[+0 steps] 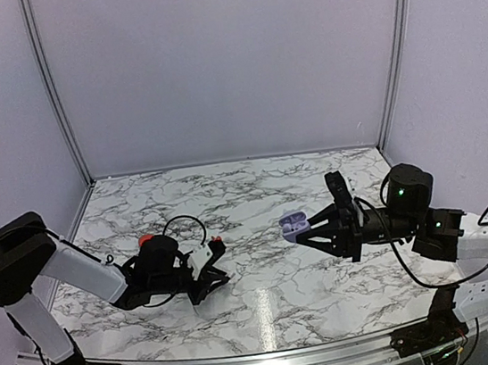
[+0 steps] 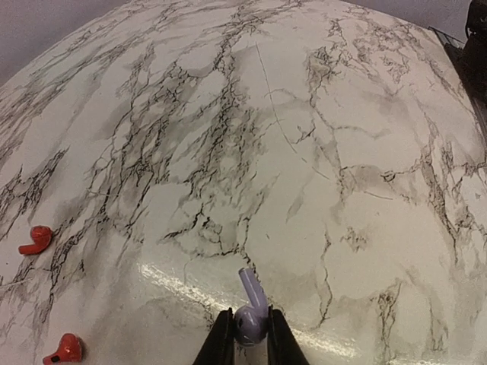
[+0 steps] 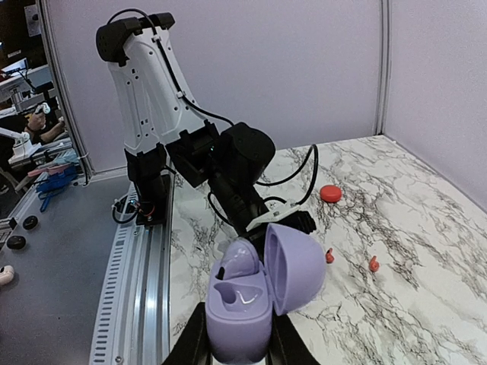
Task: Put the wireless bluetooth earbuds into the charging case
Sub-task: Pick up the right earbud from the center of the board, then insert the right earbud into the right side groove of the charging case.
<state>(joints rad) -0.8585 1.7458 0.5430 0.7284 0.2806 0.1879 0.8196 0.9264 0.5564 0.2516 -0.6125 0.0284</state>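
Note:
My left gripper (image 2: 249, 336) is shut on a lilac earbud (image 2: 253, 310), pinching its bulb with the stem pointing up and away, just above the marble. My right gripper (image 3: 236, 344) is shut on the body of a lilac charging case (image 3: 242, 315), held up off the table with its lid (image 3: 295, 266) swung open. One lilac earbud (image 3: 245, 258) sits in the far socket; the near socket (image 3: 245, 293) is bare. In the top view the case (image 1: 294, 224) faces the left gripper (image 1: 218, 267) across a gap. Two small red earbuds (image 2: 36, 239) (image 2: 65, 350) lie on the table to the left.
A round red case (image 3: 330, 193) lies on the marble table (image 1: 254, 190) behind the left wrist, also seen from above as the red case (image 1: 146, 239). One red earbud (image 1: 216, 239) lies beside the left fingers. The enclosure's walls stand at the back and sides; a metal rail (image 1: 250, 362) runs along the near edge.

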